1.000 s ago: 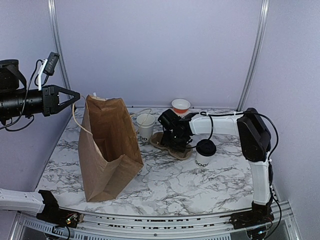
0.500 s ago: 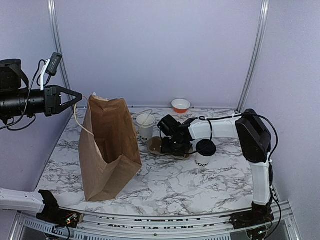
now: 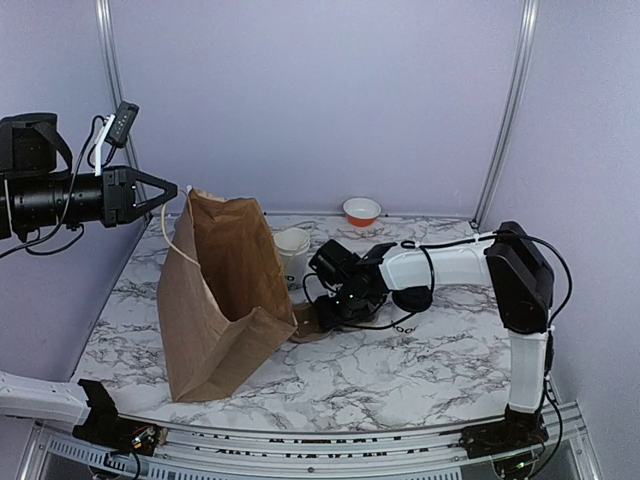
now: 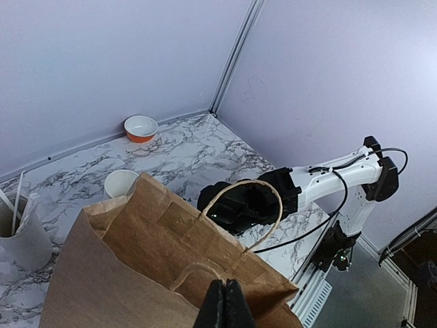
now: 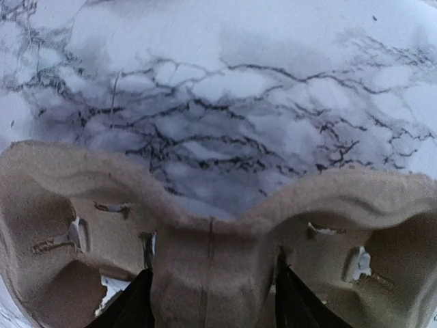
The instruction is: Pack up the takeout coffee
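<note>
Right of centre overhead, the takeout coffee [image 3: 411, 297] was stood just behind the right forearm [image 3: 450, 262] and could be toppled by it; the right gripper [image 5: 212, 290] was clamped on the pulp carrier [image 5: 82, 198], the left gripper [image 4: 224, 304] pinched on the bag handle [image 3: 164, 225].

No complete word, label, brand, number or sign is legible in any view. The side of the takeout coffee [image 3: 412, 298] is largely hidden, so only part of its lettering can be read there.

Matt paper bag [image 3: 220, 295], rough pulp tray [image 5: 212, 249]
</note>
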`<act>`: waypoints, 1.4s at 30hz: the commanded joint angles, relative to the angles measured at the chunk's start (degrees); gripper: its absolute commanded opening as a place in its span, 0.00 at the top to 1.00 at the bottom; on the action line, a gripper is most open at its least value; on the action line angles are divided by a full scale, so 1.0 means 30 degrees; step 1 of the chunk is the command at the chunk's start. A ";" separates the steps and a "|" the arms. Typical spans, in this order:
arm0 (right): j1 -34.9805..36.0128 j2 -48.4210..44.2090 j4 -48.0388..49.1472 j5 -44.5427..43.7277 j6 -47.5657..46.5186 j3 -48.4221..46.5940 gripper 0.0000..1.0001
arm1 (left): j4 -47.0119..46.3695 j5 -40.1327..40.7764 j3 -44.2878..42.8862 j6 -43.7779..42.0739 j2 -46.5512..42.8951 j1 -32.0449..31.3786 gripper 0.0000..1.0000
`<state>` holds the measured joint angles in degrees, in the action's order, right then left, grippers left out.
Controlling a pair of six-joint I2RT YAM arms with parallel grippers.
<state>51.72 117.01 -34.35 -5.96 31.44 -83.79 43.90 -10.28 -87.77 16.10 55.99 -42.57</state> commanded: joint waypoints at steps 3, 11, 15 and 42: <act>0.0230 -0.1529 -0.0825 0.0002 -0.1619 0.0510 0.37 | -0.1692 -0.1114 0.0083 0.0665 0.0381 0.0097 1.00; 0.0256 -0.0987 -0.1088 -0.0480 -0.1389 -0.0661 0.34 | -0.2677 -0.1602 0.0352 0.1243 0.0783 0.0097 1.00; 0.0371 -0.0767 -0.1346 -0.1000 -0.1036 -0.0927 0.34 | -0.3099 -0.1764 0.0589 0.1473 0.0805 0.0082 1.00; 0.0806 0.1428 -0.1365 -0.1854 -0.0210 -0.2346 0.36 | -0.3666 -0.2838 0.1613 0.1650 0.0762 0.1064 1.00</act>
<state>53.76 119.79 -37.76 -9.61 30.22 -88.23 35.03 -17.02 -83.37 20.73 58.89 -39.70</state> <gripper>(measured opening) 0.639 0.008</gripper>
